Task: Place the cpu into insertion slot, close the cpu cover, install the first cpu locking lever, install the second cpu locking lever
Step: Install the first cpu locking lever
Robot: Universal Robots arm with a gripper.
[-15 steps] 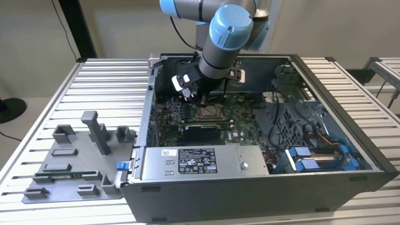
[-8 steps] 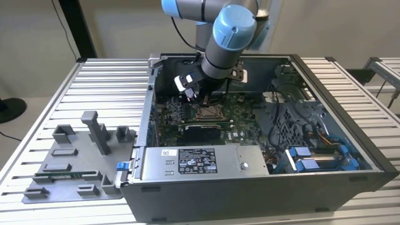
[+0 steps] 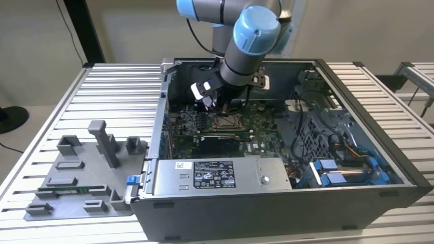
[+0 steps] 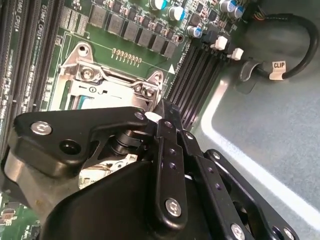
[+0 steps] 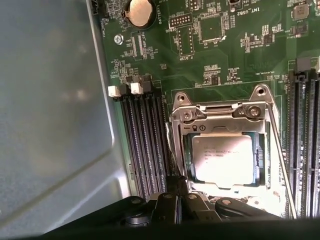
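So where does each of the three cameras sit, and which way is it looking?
Exterior view: off the arm, looking down into the open computer case; shows the arm.
First wrist view: on the wrist, facing the cpu; pincer in the foreground.
Second wrist view: on the wrist, facing the board past the pincer.
Shared: both wrist views show the cpu cover.

The cpu (image 5: pixel 222 159) has a dull, silvery metal top. The cover (image 5: pixel 220 116) is bright, polished metal. The board (image 5: pixel 220 60) is green and slightly glossy. The case floor (image 5: pixel 50 100) is smooth, matt grey sheet metal. The worktop (image 3: pixel 115 96) is ribbed, pale satin metal. The cable (image 4: pixel 305 40) has a black, faintly shiny plastic sheath.
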